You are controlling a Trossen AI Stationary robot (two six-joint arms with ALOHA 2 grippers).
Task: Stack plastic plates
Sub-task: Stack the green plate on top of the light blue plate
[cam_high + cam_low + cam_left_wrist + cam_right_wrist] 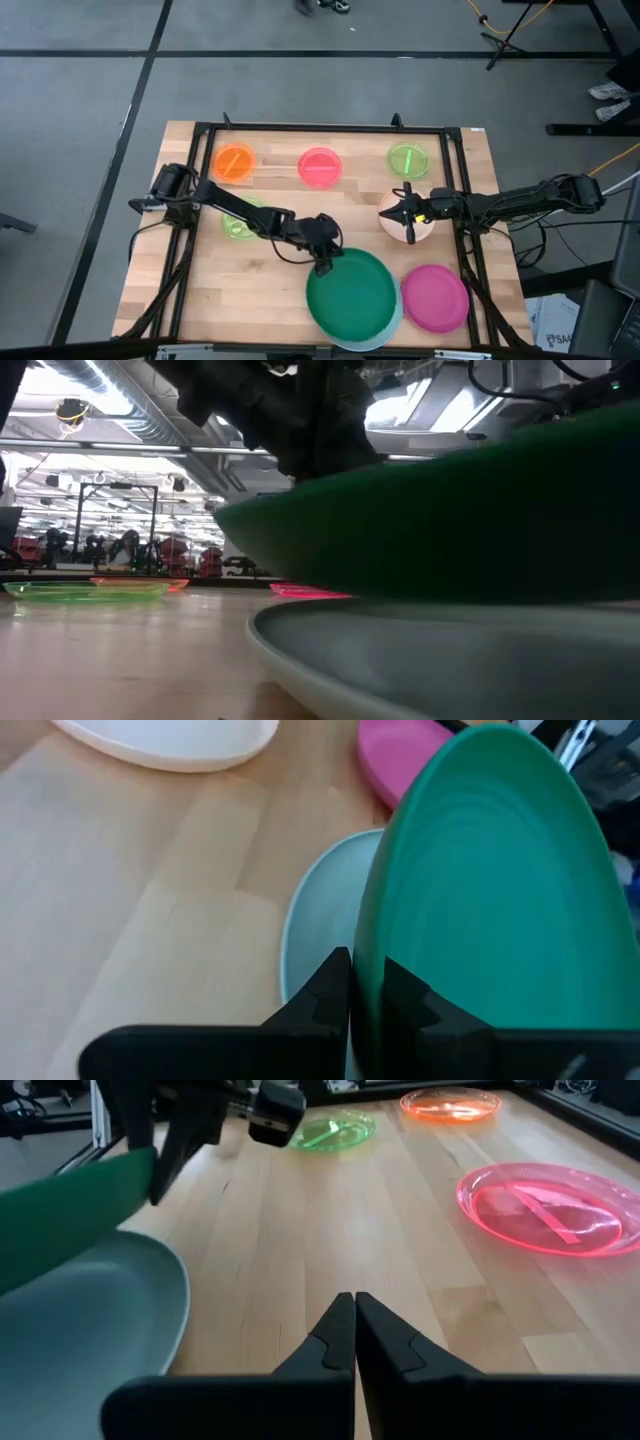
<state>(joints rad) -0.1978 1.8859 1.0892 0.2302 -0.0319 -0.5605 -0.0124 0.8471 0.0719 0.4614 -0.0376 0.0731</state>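
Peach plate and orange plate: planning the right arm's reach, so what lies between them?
In the high view, the pink plate lies between the peach plate and orange plate.

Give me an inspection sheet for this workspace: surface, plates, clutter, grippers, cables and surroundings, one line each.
Surface: wooden table inside a dark frame.
Job's things: dark green plate held tilted over the pale blue plate; magenta plate beside them; peach plate under the right arm; orange plate, pink plate and neon green plate in a far row; second neon green plate under the left arm.
Clutter: nothing seen.
Grippers: left gripper clamped on the green plate's rim; right gripper shut, empty, above the peach plate.
Cables: dark leads down both table sides; yellow cable on floor.
Surroundings: grey floor, stands, someone's shoes.
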